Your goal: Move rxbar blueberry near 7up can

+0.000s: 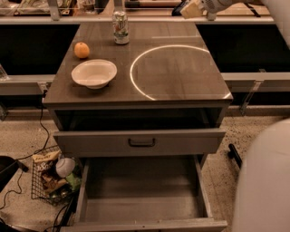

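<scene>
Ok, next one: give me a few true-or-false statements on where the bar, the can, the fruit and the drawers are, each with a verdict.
1. The 7up can stands upright near the far edge of the table. True.
2. The rxbar blueberry lies on the table beside the can. False: the gripper holds it off the tabletop, to the right of the can.
3. The orange sits inside the white bowl. False: it rests on the table behind the bowl, apart from it.
4. The bottom drawer is pulled wide open. True.
5. The gripper is raised by the table's far right corner. True.
</scene>
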Motion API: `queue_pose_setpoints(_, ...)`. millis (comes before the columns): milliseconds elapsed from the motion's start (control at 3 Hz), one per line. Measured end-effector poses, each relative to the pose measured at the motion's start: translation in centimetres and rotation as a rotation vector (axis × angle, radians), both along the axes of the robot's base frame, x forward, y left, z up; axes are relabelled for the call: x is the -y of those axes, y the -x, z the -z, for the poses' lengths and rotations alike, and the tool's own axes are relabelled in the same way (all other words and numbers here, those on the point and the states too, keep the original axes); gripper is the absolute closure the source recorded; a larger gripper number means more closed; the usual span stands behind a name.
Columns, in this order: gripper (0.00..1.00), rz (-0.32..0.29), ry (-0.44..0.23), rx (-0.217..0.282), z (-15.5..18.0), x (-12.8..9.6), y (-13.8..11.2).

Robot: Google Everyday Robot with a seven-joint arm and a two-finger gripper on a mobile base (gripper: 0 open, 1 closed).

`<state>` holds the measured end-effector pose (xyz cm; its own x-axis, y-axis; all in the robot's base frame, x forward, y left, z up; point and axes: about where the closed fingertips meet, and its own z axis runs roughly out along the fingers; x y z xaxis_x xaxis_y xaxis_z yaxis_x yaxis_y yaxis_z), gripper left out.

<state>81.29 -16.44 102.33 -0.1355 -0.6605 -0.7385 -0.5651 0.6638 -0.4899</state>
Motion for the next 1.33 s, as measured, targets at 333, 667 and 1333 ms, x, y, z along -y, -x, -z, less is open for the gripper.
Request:
queue_pose_setpoints(333, 1.00, 0.002, 0.012, -0.007, 0.3, -0.4, -2.7)
queue_pose_setpoints(667, 1.00, -0.037, -0.019, -0.037, 2.4, -2.2, -5.2)
queue_pose_setpoints(1333, 1.00, -0.043, -0.075, -0.062, 4.2, -3.2, -6.3)
